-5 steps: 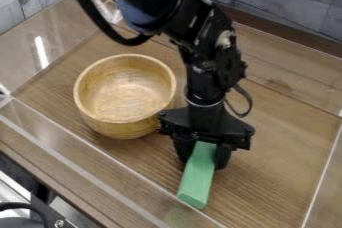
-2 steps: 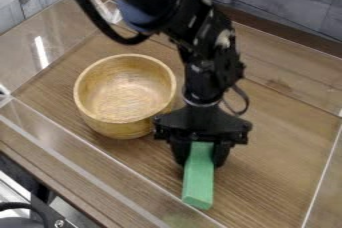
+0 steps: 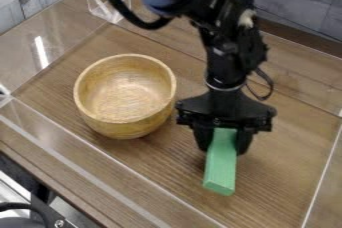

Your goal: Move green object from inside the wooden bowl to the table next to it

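Transfer out of bowl achieved; release outstanding.
Hand [image 3: 234,127] closed on the green object [image 3: 222,161], which is over or on the worktop [image 3: 147,186], contact unconfirmed, beside the wooden bowl [image 3: 124,96]. Remaining: set down if needed, let go, withdraw.

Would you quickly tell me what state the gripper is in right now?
Gripper: closed, holding the green block.
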Robot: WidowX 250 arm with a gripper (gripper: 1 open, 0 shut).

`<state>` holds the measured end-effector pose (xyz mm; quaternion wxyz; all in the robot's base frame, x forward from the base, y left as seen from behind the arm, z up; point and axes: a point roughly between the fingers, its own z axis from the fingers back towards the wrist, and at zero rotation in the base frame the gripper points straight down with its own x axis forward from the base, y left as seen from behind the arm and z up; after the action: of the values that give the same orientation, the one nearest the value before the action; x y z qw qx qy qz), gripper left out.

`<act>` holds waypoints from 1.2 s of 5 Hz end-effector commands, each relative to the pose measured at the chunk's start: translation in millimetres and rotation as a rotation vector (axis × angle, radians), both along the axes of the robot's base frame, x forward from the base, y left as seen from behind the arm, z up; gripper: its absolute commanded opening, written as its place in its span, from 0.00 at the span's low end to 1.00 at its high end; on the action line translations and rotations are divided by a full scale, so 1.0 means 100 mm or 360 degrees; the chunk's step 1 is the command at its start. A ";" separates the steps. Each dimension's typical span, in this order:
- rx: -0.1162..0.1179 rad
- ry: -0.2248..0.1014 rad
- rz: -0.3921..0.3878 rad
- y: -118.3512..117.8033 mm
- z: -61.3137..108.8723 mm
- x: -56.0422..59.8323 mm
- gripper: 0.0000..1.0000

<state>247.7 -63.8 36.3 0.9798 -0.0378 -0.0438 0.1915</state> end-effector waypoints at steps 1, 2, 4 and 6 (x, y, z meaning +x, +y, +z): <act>-0.0018 -0.0106 -0.0085 -0.08 0.29 0.10 0.00; -0.0010 -0.0138 -0.0157 -0.12 0.47 0.10 0.00; 0.0040 -0.0231 -0.0102 0.23 0.61 0.36 0.00; 0.0063 -0.0195 -0.0204 0.44 0.35 0.33 0.00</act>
<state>274.6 -21.6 62.1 0.9877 -0.0304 -0.0864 0.1266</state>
